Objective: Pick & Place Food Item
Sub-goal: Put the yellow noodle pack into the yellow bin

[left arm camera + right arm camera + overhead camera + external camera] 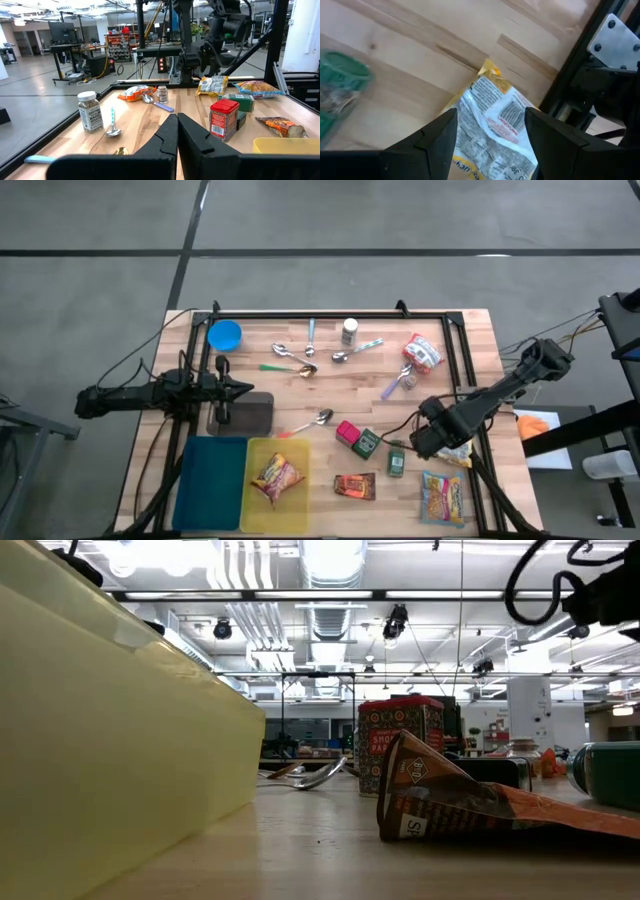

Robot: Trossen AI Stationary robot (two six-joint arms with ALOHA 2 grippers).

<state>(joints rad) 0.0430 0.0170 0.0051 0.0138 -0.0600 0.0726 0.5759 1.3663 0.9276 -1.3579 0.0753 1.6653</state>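
At the counter's [300, 395] four o'clock, the right gripper [492, 132] straddles a yellow snack bag [492, 125], fingers apart for grasping; the left gripper [177, 131], fingers together, waits at nine o'clock.

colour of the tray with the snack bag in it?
Yellow. The tray sits beside a blue one; clearest in the high view.

this looks like a big robot lab or workshop, because there is a bare grey floor [400, 215], long ceiling lights [330, 560] with pipes up high, desks with a computer screen [62, 32], shelves full of boxes [120, 45], and a wooden table [300, 395] with a black frame.
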